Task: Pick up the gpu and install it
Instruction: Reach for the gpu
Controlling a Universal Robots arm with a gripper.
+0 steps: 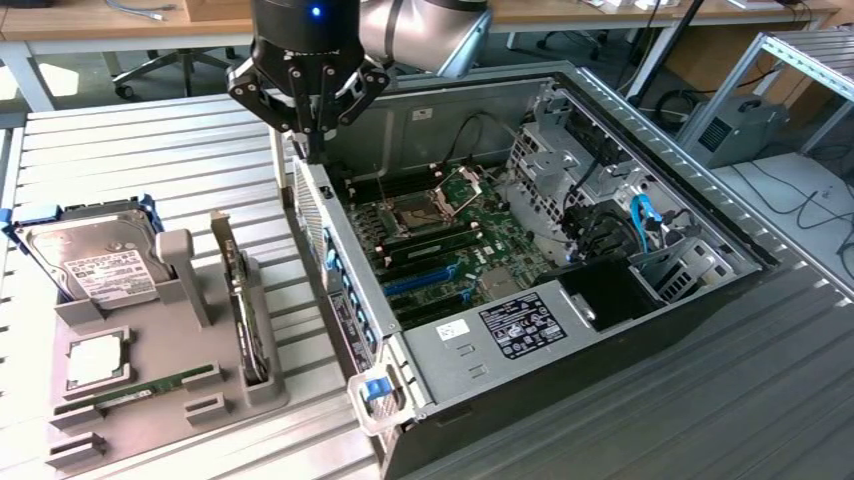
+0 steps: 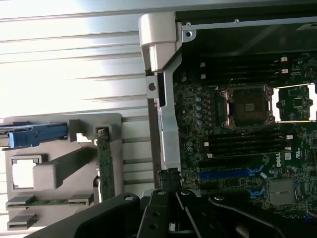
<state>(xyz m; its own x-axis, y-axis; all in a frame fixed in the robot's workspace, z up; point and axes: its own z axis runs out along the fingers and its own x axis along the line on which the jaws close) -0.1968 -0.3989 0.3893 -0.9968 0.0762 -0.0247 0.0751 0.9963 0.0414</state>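
Pincer (image 1: 310,135) closed and empty, upper centre, over the case (image 1: 350,300) wall; we want it squared along the gpu (image 1: 244,310), upright in its holder (image 1: 160,400) lower left.

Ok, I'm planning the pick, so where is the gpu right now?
The gpu stands on edge in the grey holder on the exterior view's left, between the hard drive and the open computer case.

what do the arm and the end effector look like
The arm is a smooth silver-grey tube with rounded joints. It ends in a black wrist section that carries a small blue light. The end effector is black, built from flat linkage bars joined by round pivot pins, and tapers to narrow tips.
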